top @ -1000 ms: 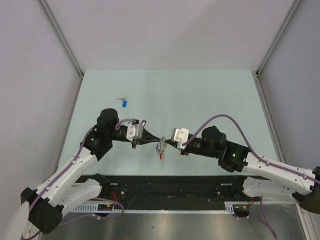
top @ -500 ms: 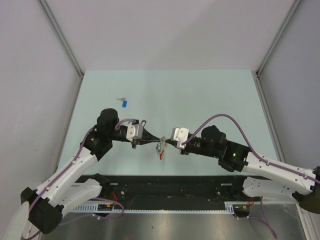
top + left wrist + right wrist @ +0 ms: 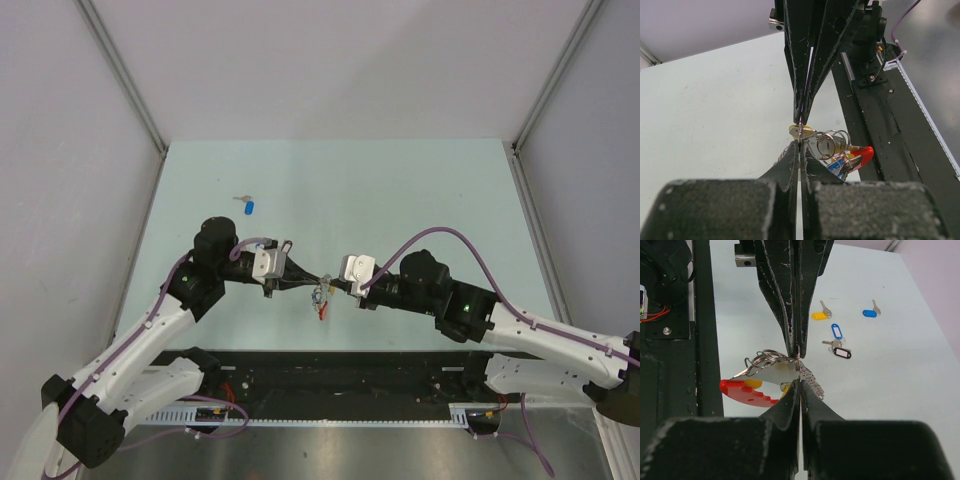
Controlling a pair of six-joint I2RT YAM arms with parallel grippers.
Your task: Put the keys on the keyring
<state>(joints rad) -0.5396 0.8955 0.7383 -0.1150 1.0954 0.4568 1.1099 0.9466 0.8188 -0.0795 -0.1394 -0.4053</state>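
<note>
The left gripper [image 3: 800, 150] and the right gripper [image 3: 799, 385] clench tip to tip on the keyring [image 3: 747, 390], which hangs just below the jaws; threading seems in hand, and next its loop needs parting.

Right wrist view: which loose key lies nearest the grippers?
The black-tagged key, the only black tag; the yellow-tagged key, windowed blue-tagged key and solid blue-tagged key lie farther off.

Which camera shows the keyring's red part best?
The right wrist view: the keyring's red arc shows large, notches and all. The left wrist view shows only its end; the top view, a tiny red speck.
</note>
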